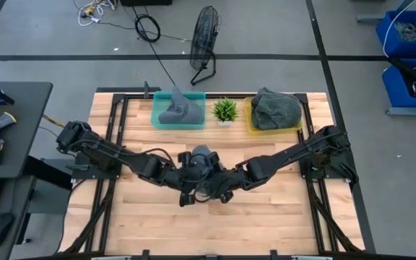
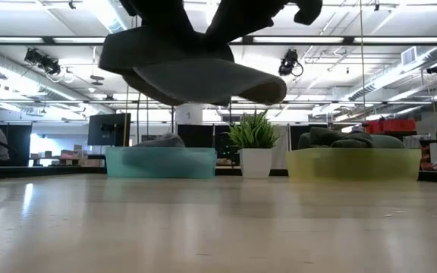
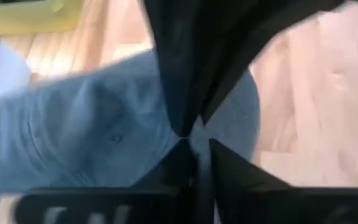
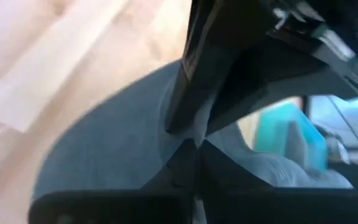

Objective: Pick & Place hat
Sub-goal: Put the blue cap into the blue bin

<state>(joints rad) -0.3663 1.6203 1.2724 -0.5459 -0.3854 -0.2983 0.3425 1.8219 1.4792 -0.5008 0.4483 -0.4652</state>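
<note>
A grey cap (image 1: 202,156) hangs above the middle of the table. In the low view the cap (image 2: 196,72) is clear of the wood, with its brim (image 2: 256,87) pointing to the picture's right. My left gripper (image 1: 191,182) and my right gripper (image 1: 219,183) meet at the cap's near side, tip to tip, and both are shut on it. The left wrist view shows the cap's crown (image 3: 73,130), and the right wrist view shows its grey cloth (image 4: 110,143). My left gripper pinches the cap's cloth (image 3: 169,146) between its two shut fingers, coming slanted down from the table's left. The other gripper meets it at the same spot. The cap is lifted clear of the table. Which part of the cap is held is hidden by the fingers. My right gripper pinches the cap's grey cloth (image 4: 166,149) between its two shut fingers, coming slanted down from the table's right, opposite the left gripper. The cap hangs clear of the table. The fingers hide which part of the cap they hold.
Along the far edge stand a teal bin (image 1: 159,119) holding a grey cap, a small potted plant (image 1: 225,110) and a yellow bin (image 1: 251,123) with dark green caps. Bare wood (image 1: 215,231) lies toward the near edge.
</note>
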